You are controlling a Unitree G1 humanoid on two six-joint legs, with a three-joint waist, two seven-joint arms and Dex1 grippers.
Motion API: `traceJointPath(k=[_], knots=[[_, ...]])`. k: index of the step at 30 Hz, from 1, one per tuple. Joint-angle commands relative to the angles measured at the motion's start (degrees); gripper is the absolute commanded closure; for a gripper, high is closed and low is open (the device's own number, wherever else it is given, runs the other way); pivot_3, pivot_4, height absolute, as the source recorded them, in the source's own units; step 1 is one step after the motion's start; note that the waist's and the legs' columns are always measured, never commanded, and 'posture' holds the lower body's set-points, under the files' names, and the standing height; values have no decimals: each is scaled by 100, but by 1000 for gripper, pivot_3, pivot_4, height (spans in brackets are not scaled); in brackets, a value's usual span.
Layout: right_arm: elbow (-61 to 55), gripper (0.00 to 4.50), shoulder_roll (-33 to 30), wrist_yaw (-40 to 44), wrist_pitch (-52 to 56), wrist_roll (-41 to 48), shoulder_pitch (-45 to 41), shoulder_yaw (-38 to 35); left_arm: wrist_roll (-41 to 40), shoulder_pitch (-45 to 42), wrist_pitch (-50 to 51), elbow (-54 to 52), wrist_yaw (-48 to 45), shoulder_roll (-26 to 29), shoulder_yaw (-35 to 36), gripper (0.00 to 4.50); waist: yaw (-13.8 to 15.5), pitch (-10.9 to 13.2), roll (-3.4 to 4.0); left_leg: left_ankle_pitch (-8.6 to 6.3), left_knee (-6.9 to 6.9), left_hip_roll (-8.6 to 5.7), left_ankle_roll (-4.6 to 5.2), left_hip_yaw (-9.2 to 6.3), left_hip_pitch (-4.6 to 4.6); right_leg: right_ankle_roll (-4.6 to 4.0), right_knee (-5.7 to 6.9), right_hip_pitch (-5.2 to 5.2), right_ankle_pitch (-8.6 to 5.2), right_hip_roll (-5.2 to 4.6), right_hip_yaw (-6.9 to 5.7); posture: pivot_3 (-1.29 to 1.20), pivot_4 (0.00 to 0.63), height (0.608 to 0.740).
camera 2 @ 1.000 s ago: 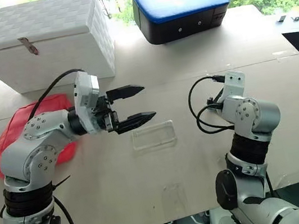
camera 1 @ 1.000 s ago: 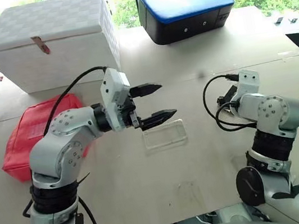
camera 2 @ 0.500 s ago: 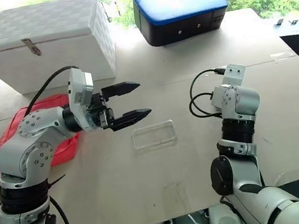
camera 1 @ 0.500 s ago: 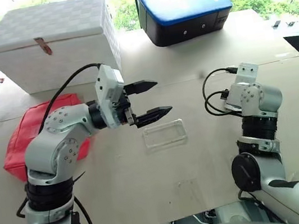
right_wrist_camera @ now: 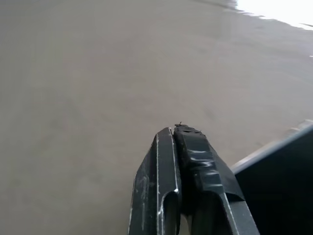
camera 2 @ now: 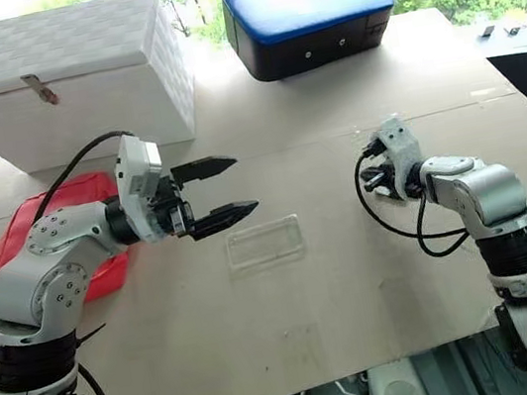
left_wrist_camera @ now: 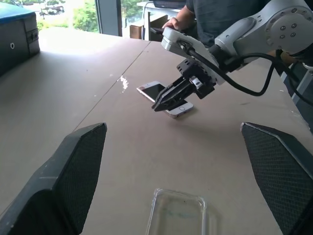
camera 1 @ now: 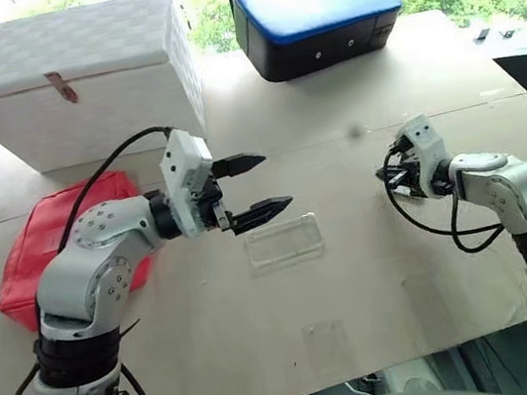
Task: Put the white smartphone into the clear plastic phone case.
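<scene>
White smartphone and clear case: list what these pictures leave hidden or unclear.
1. white smartphone: in the left wrist view, the shut right gripper covers its middle; contact unclear.
2. clear plastic phone case: in the left wrist view, its near end is cut off by the picture's edge.

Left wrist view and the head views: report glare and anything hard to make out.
Left wrist view: window light washes out the far table; the white smartphone reads clearly. Left eye view: trees behind the blue-topped box are overexposed; the clear plastic phone case is faint.

robot test room, board-topped table [camera 1: 356,273], big windows [camera 1: 213,5] onto trees
</scene>
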Motion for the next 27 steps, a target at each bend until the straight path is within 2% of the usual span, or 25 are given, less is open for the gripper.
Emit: traceJointPath(k=[1, 3, 6, 7, 11, 12, 17, 20, 21, 22, 27], knots=[[1049, 4463, -23, -183, -329, -332, -767, -362, -15, 108, -104, -233, 102, 108, 248, 0, 27, 1, -1, 4, 0, 0, -7, 8, -1, 0, 6, -8, 0, 0, 6, 0, 150, 740], [1169, 3937, 86, -486, -382, -413, -907, -584, -37, 197, -81, -336, 182, 134, 310, 0, 46, -1, -4, 12, -1, 2, -21, 9, -9, -2, 7, -15, 0, 0, 8, 0, 150, 740], [599, 2555, 421, -1140, 63, -373, -815, -1067, -97, 354, -15, -520, 314, 163, 404, 0, 56, -4, -8, 14, 4, 1, -24, 16, -46, -23, 4, -48, 15, -6, 12, 0, 150, 740], [326, 2318, 564, -1368, 314, -348, -743, -1237, -113, 388, -1, -560, 339, 167, 417, 0, 68, -4, -8, 15, 5, 1, -25, 18, -55, -23, 4, -56, 16, -8, 14, 0, 150, 740], [-893, 371, 1200, -2267, 1467, -403, -454, -1886, -152, 422, 4, -574, 383, 176, 398, 0, 99, -3, -7, 14, 2, -6, -25, 29, -71, -21, -3, -68, 16, -19, 17, 0, 150, 740], [-1286, 67, 1409, -2530, 1808, -480, -371, -2058, -147, 392, -10, -540, 383, 164, 359, 0, 109, -3, -6, 14, 3, -6, -25, 30, -71, -21, -4, -68, 16, -19, 17, 0, 150, 740], [-2554, 67, 2578, -3772, 3131, -1254, -201, -2737, -42, 181, -165, -293, 249, 96, 119, 0, 109, -4, -5, 14, 2, -6, -26, 27, -62, -20, 13, -70, 15, -16, 14, 0, 150, 740], [-2867, 67, 3264, -4407, 3250, -1781, -138, -2915, -11, 9, -227, -115, 117, 74, -1, 0, 95, -5, -3, 16, 1, -6, -28, 26, -56, -6, 19, -70, 6, -11, 14, 0, 150, 740], [-2853, 592, 3444, -4679, 3354, -2037, -177, -2909, 15, -46, -261, -43, 60, 73, -47, 0, 87, -5, -3, 17, 2, -6, -31, 26, -54, -2, 21, -70, 4, -10, 14, 0, 150, 740], [-2755, 900, 3628, -4962, 3438, -2308, -250, -2893, 46, -95, -305, 35, -13, 79, -98, 0, 66, -5, -3, 19, 3, -6, -32, 27, -54, -2, 22, -71, 4, -9, 15, 0, 150, 740], [-2390, 900, 4291, -5339, 3509, -2751, -769, -3240, 138, -305, -408, 271, -165, 34, -236, 0, 12, -5, -2, 24, 2, -6, -39, 29, -51, -21, 26, -74, 15, 1, 22, 0, 150, 740]])
